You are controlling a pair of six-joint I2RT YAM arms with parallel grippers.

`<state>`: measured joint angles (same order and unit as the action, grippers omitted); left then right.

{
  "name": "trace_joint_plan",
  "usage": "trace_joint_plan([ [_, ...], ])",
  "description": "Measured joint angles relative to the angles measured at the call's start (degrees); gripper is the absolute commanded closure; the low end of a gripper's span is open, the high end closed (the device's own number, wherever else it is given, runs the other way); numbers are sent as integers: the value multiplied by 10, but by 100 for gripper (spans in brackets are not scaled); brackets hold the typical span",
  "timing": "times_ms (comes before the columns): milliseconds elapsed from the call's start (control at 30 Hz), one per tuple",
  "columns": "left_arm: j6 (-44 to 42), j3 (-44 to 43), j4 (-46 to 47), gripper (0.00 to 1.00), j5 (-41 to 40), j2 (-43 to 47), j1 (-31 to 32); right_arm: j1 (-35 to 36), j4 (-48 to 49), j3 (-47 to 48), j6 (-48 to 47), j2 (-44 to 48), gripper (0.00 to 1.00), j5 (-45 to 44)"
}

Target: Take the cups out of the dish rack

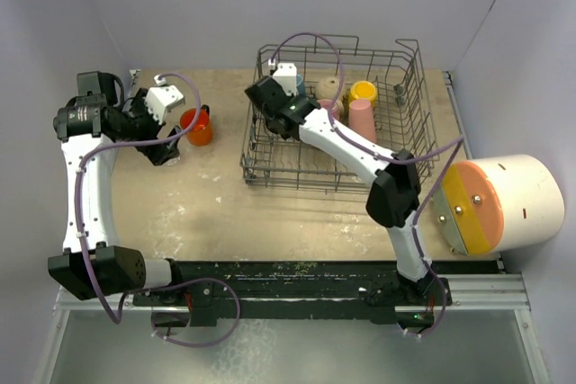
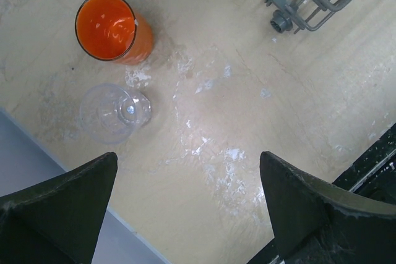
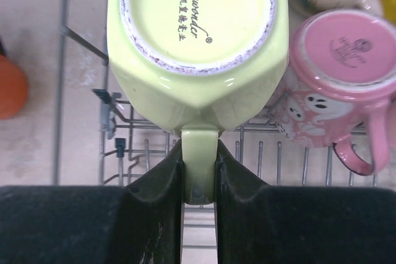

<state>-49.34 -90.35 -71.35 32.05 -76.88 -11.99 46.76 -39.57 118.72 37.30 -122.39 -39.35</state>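
The grey wire dish rack (image 1: 409, 146) stands at the back centre of the table. My right gripper (image 1: 268, 107) is inside its left end. In the right wrist view it (image 3: 199, 174) is shut on the handle of an upside-down pale yellow-green mug (image 3: 198, 35). An upside-down pink mug (image 3: 340, 78) sits next to it. A beige cup (image 1: 328, 87), a yellow cup (image 1: 363, 91) and a pink tumbler (image 1: 362, 120) are in the rack. An orange cup (image 2: 111, 29) and a clear glass (image 2: 114, 112) stand upright on the table. My left gripper (image 2: 189, 208) hovers open and empty near them.
A big white cylinder with an orange end (image 1: 504, 204) lies at the right, beside the rack. The rack's corner foot (image 2: 281, 23) shows at the top right of the left wrist view. The table's left edge (image 2: 37, 146) runs close to the clear glass.
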Motion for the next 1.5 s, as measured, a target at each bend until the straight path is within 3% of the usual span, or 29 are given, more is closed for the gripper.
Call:
trace_joint_plan([
  [300,-51,49,6,1,55,61,0,10,16,-17,13,143,100,57],
  [633,-193,195,68,1,180,278,0,20,120,-194,108,311,100,312],
  [867,-236,188,104,2,276,278,0,21,229,-337,223,374,100,458],
  [1267,-279,186,126,18,344,311,0,28,503,-473,424,376,100,582],
  [1500,-263,186,167,37,355,313,0,63,600,-479,488,356,100,595],
])
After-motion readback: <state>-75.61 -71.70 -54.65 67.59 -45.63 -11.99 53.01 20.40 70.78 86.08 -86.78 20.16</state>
